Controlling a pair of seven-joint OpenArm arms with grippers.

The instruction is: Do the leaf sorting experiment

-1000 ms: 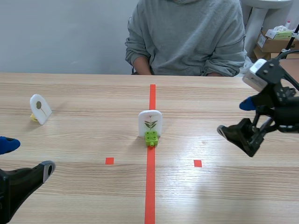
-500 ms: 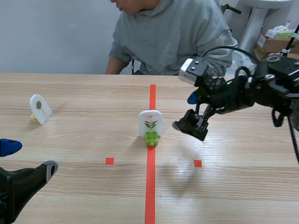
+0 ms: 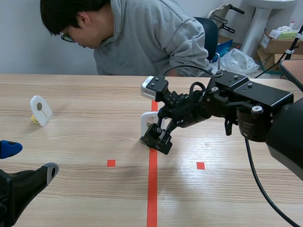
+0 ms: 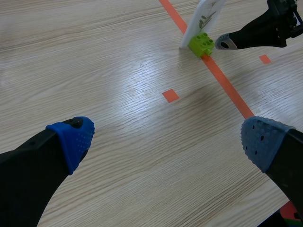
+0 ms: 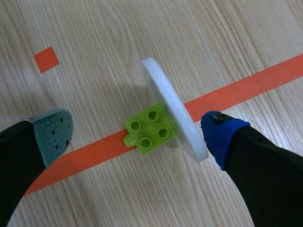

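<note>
One white leaf card, printed with a green sprig and clipped upright into a lime-green stud brick, stands on the long orange-red tape line at mid-table. Right gripper straddles it with fingers spread wide and nothing clamped. Card and brick sit between the fingers, with the blue pad just beside the card's back face (contact unclear) and the grey-green pad apart from the brick's front. Left gripper hangs low at the near left edge, fingers spread and holding nothing, well apart from the card. Second white card with a round mark stands far left on a yellow base. Person in a grey hoodie leans over the far edge.
</note>
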